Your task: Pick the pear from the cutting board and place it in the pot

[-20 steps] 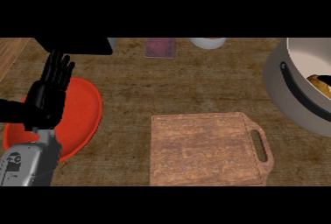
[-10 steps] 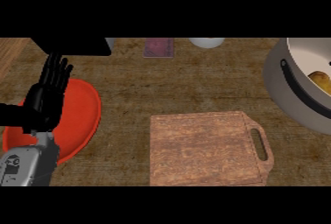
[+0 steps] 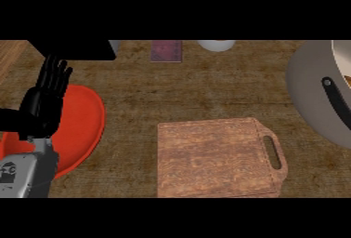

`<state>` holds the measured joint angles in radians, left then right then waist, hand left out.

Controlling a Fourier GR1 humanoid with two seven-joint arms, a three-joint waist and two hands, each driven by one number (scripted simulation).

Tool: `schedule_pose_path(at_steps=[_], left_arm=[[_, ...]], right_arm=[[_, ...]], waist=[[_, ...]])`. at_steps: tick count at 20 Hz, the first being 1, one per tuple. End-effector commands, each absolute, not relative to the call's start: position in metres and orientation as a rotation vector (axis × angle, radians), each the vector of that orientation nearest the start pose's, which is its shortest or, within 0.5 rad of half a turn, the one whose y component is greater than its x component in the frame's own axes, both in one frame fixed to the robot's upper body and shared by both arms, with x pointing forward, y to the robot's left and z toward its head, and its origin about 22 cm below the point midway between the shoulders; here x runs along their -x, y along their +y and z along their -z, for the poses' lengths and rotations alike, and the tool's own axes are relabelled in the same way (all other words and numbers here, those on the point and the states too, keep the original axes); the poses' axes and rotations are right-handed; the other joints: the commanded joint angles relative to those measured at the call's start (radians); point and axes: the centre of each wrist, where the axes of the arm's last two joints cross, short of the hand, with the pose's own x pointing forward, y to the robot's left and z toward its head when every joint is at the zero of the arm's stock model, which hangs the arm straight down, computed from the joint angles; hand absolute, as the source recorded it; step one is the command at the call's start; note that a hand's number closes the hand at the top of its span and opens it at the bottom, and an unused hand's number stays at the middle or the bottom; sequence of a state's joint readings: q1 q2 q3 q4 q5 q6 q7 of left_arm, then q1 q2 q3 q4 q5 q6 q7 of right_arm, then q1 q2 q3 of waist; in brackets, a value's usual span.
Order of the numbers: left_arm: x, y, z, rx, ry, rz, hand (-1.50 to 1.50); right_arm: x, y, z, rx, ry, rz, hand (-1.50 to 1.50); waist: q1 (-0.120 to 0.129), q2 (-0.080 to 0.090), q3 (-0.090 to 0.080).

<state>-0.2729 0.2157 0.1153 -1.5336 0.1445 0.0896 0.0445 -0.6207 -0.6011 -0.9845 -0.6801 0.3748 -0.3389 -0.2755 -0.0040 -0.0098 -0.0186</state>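
Wooden cutting board [image 3: 212, 158] between red plate [image 3: 86, 118] and, apparently, pot [image 3: 310, 88].

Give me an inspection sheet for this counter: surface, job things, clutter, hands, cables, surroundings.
Surface: brown textured counter top.
Job's things: cutting board lies bare, handle slot on its right side; no pear seen on it. Grey pot at the right edge, cut off by the view, with a black handle; its inside is mostly hidden.
Clutter: red plate at left; black object, maroon flat item and white object along the far edge.
Hands: left hand open, fingers up, resting over the red plate; right hand not in view.
Cables: nothing seen.
Surroundings: wood-grain strip at the upper left.
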Motion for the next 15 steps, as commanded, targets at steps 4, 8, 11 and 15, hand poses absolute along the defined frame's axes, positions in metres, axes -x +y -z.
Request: schedule_pose_path(at_steps=[4,8,11,15], left_arm=[[-0.304,0.271,-0.078,-0.106,-1.768,-0.044,0.00],[-0.297,0.277,-0.087,-0.100,-1.754,-0.045,0.00],[-0.305,0.264,-0.079,-0.106,-1.746,-0.063,0.00],[-0.292,0.265,-0.073,-0.098,-1.770,-0.055,0.00]], right_arm=[[-0.244,-0.553,-0.074,1.213,-1.528,0.626,-1.50],[-0.203,-0.569,-0.054,1.233,-1.510,0.623,-1.50],[-0.184,-0.581,-0.056,1.243,-1.535,0.628,-1.50],[-0.154,-0.601,-0.075,1.252,-1.485,0.615,-1.50]], waist=[[0.001,0.010,0.019],[0.003,0.010,0.019],[0.001,0.010,0.019],[0.001,0.009,0.019]])
